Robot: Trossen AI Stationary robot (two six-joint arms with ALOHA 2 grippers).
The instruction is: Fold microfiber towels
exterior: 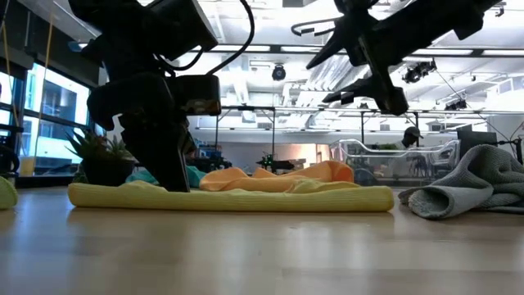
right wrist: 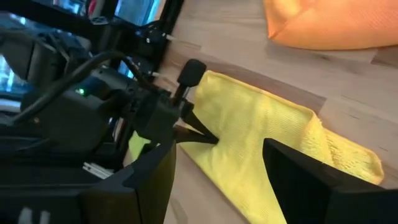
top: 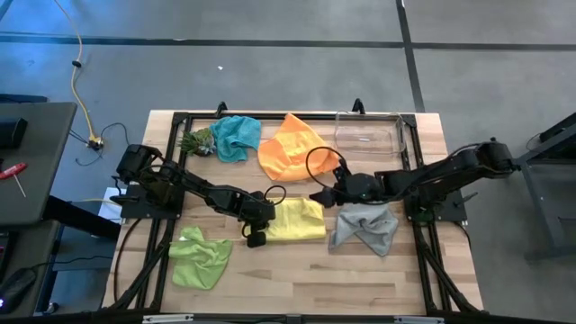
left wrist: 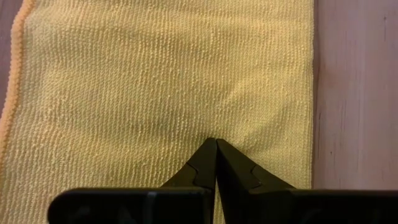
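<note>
In your left wrist view the yellow towel (left wrist: 155,81) runs off three edges, so its full outline is lost. From table height, the left claw (exterior: 176,176) hides part of the teal towel (exterior: 195,175), and the grey towel (exterior: 471,184) is cut at the frame's side. The clear bin (top: 369,133) looks perhaps empty.

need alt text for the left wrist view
The left pincer, its two dark fingers shut tip to tip, presses on a flat yellow microfiber towel that fills most of the view. A strip of pale wooden table shows along one edge of the towel.
</note>
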